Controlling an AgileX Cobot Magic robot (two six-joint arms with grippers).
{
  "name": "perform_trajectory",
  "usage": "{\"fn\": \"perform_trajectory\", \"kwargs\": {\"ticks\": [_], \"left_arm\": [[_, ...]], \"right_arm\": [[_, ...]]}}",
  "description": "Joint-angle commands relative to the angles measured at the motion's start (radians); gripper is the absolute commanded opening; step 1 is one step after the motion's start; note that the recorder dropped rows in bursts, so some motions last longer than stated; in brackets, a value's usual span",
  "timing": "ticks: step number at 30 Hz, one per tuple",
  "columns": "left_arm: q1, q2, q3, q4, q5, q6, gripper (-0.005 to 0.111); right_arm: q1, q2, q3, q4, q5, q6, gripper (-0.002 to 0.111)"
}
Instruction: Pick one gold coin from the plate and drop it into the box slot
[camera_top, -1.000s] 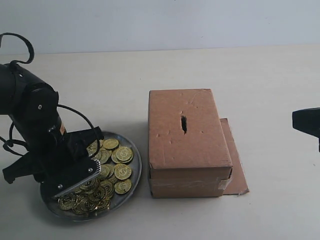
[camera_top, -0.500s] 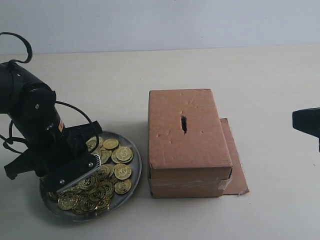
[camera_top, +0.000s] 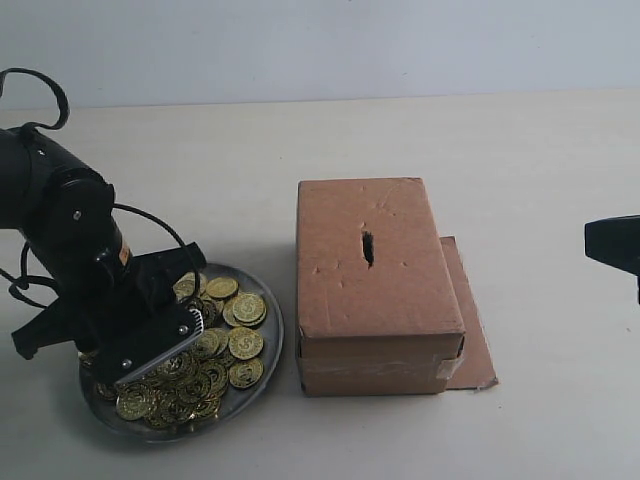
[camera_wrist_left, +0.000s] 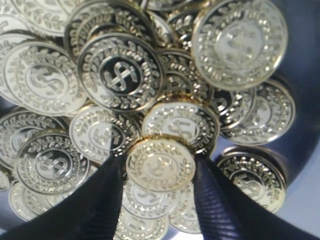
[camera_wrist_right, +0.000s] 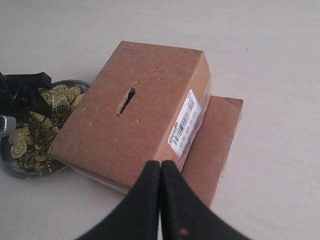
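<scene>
Exterior view: a pale table (camera_top: 300, 130) fills the frame. The plate (camera_top: 272, 345) sits at lower left and the box (camera_top: 385, 290) in the centre, close together with a narrow strip of table between them.
Left gripper: the left gripper (camera_wrist_left: 160, 175) is down over the left part of the plate, and its black arm (camera_top: 60, 220) leans in from the left edge of the frame.
Left grip: in the left wrist view its two dark fingers (camera_wrist_left: 97, 207) are closing around opposite edges of the gold coin (camera_wrist_left: 160, 164), but it is not yet clamped on that single coin (I cannot tell whether the coin has left the heap beneath).
Gold coin: it faces the wrist camera, embossed, above other coins (camera_wrist_left: 120, 75) that overlap one another.
Plate: silver-grey with a raised rim and heaped with many look-alike coins. Bare metal shows along the rim nearest the box.
Box: brown cardboard with a dented top and tape round the lower edge. A white barcode label (camera_wrist_right: 184, 121) shows on one side in the right wrist view.
Box slot: the box slot (camera_top: 368, 248) is a short dark slit in the middle of the top face.
Flap: a flat cardboard flap (camera_top: 470, 330) lies on the table against the right side of the box.
Right gripper: the right gripper (camera_wrist_right: 161, 166) has its fingers pressed together tip to tip, holding nothing. In the exterior view its black body sits at the right edge of the frame, well apart from the box.
</scene>
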Motion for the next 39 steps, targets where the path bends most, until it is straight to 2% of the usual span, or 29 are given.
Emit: {"fn": "perform_trajectory", "kwargs": {"ticks": [1,12,19,22,29,34,39], "left_arm": [[0.004,0.011,0.002,-0.003,0.007,-0.006,0.035],[0.004,0.003,0.002,-0.001,0.003,-0.006,0.033],[0.004,-0.046,0.002,-0.003,-0.001,-0.011,0.023],[0.004,-0.076,0.002,-0.011,-0.001,-0.018,0.022],[0.004,-0.179,0.002,-0.086,-0.036,-0.169,0.022],[0.002,-0.318,0.002,-0.330,-0.051,-0.202,0.022],[0.002,-0.418,0.002,-0.693,-0.036,-0.200,0.022]], "right_arm": [[0.002,0.001,-0.008,0.008,0.001,-0.008,0.000],[0.002,0.001,-0.008,0.008,0.001,-0.008,0.000],[0.002,0.001,-0.008,0.008,0.001,-0.008,0.000],[0.002,0.001,-0.008,0.008,0.001,-0.008,0.000],[0.002,0.004,-0.008,0.075,-0.002,-0.008,0.000],[0.002,0.092,-0.008,0.242,-0.025,-0.089,0.000],[0.002,0.234,-0.008,0.557,-0.001,-0.357,0.000]]}}
